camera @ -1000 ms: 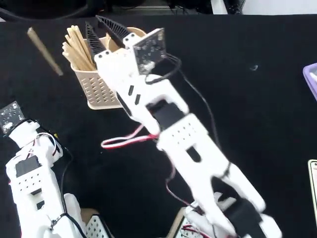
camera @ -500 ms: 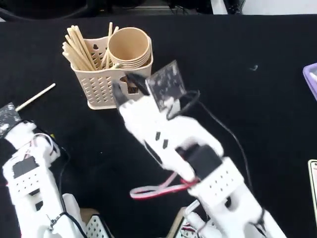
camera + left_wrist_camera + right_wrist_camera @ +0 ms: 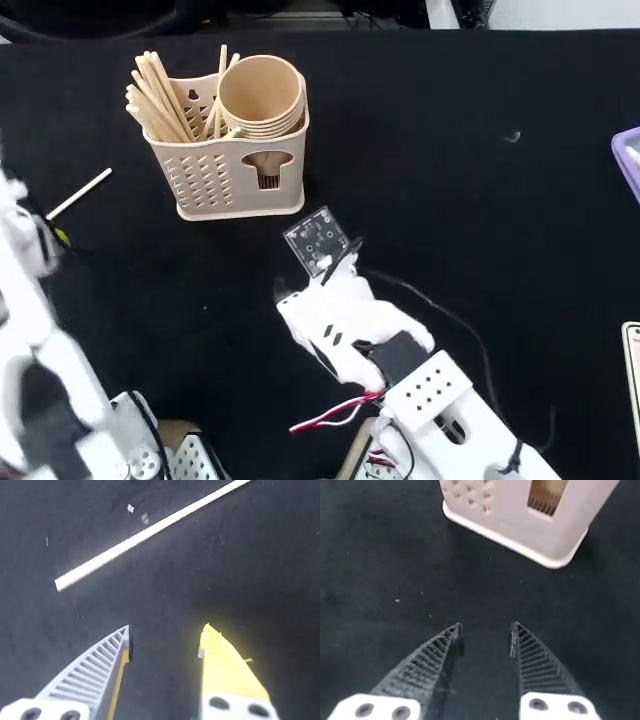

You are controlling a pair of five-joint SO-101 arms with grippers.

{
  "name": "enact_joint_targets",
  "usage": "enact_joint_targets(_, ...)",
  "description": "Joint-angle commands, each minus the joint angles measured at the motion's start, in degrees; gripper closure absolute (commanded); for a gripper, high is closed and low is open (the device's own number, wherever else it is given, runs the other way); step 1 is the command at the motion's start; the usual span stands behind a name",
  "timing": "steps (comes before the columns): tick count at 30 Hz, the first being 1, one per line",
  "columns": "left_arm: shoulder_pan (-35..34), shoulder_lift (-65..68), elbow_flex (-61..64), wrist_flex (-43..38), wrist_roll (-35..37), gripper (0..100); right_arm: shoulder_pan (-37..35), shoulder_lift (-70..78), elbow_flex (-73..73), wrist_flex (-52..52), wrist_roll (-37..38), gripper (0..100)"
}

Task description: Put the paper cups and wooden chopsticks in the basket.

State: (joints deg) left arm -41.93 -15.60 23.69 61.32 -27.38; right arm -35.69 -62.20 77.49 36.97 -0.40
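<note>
Right gripper pulled back from over the basket to the table in front of it, jaws apart and empty, uncovering the paper cups inside. Loose chopstick went from upper left to flat by the left gripper, whose arm swung left

You've got the left gripper and right gripper both pointing down, each with its 2 fingers spread, holding nothing.

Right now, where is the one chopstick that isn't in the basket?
The loose chopstick lies on the table, left of the basket in the high view, just ahead of the left gripper.
</note>
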Motion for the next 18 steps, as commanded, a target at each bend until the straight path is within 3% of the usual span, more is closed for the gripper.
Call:
enact_joint_targets(1, -1.5, 14.8, -17.7, 1.5, -12.4, 77, 1.1, -1.5, 0.0, -2.3, -0.2, 83.9)
enact_joint_targets(6, -1.6, 32.1, -33.8, 1.5, -21.7, 77, 1.1, -1.5, 0.1, -2.3, -0.2, 83.9)
enact_joint_targets(18, -1.1, 59.3, -60.4, 3.7, -24.9, 77, 1.1, -1.5, 0.2, -2.3, -0.1, 83.9)
